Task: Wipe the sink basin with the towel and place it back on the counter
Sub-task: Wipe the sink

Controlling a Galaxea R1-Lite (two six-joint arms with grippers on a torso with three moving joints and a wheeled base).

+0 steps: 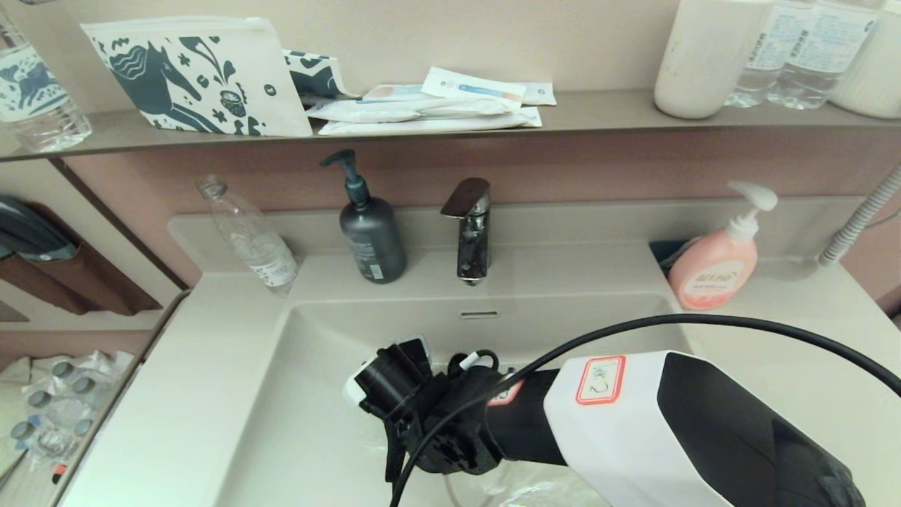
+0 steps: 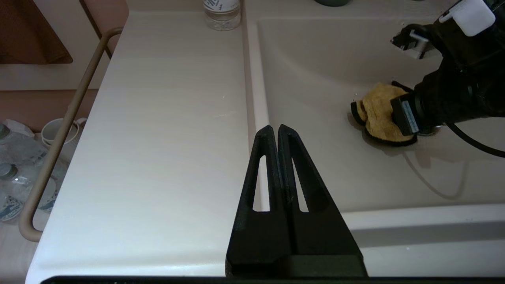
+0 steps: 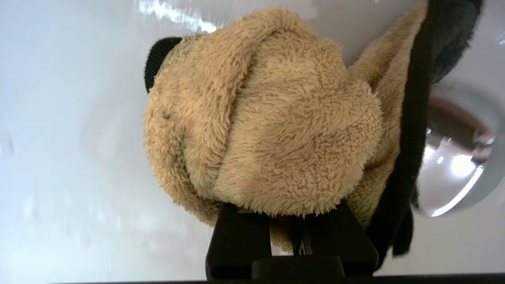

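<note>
You are at a cream-white vanity under a brown-grey shelf [image 1: 605, 113], with the faucet [image 1: 471, 229] behind the sink basin [image 2: 315, 67], a dark pump bottle [image 1: 369, 232] and a clear bottle [image 1: 250, 236] to its left, and a pink soap dispenser [image 1: 718, 260] on the right. Your right gripper [image 3: 302, 230] is down inside the basin with its fingers clamped on the towel [image 2: 380, 114], which is bunched into a mustard wad pressed on the basin floor just beside the chrome drain plug [image 3: 457, 157]. This reads as the wiping step, not yet the return. Next you likely need strokes across the bare floor towards the basin's left wall, keeping the wad flat and clear of the plug. Watch the basin walls and the trailing black cable [image 1: 704, 324]. The left gripper [image 2: 278, 134], fingers pressed together and empty, hangs parked above the counter [image 2: 158, 138], whose left stretch looks free for setting the towel down.
</note>
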